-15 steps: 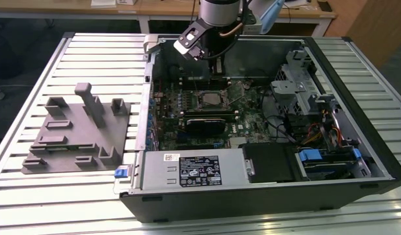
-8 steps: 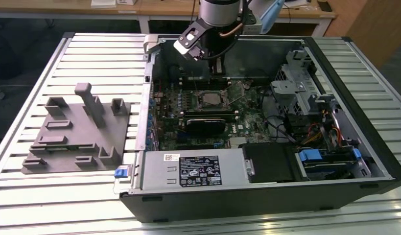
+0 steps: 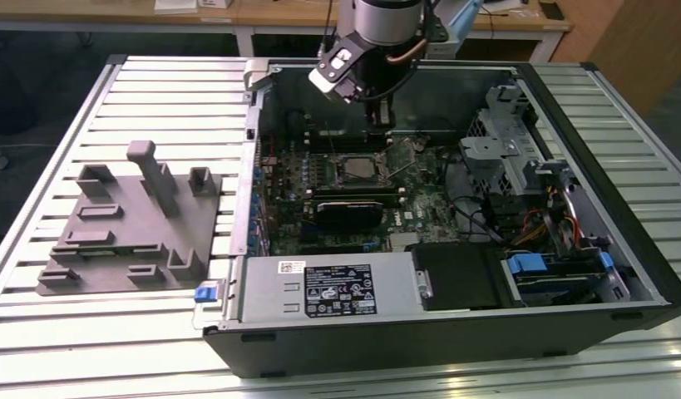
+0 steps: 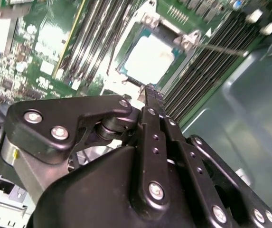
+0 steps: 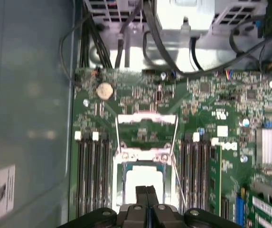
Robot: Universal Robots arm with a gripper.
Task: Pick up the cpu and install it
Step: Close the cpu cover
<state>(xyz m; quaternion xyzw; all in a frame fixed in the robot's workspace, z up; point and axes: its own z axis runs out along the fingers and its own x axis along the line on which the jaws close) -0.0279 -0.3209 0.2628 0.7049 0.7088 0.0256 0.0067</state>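
- At the upper middle of the exterior view, the gripper (image 3: pixel 380 120) hangs inside the open computer case (image 3: pixel 429 345), over the far part of the green motherboard (image 3: pixel 429 199).
- In both wrist views its two black fingers (image 5: pixel 141 197) are pressed together with only a thin seam between them, and nothing is pinched.
- The cpu (image 4: pixel 150 59), pale silver on top, lies flat inside the metal-framed socket (image 5: pixel 143 156) on the motherboard, just beyond the fingertips. I cannot tell whether the tips touch it.
- The socket's retention plate (image 5: pixel 147 124) is swung open and lies just beside the socket.
- Rows of dark memory slots (image 5: pixel 92 175) flank the socket on both sides.
- Toward the exterior view's left, a grey moulded tray (image 3: pixel 130 241) with upright blocks rests on the slatted table (image 3: pixel 151 75), just beside the case.
- At the lower middle of the exterior view, a silver power supply box (image 3: pixel 329 287) sits in the case's near corner.
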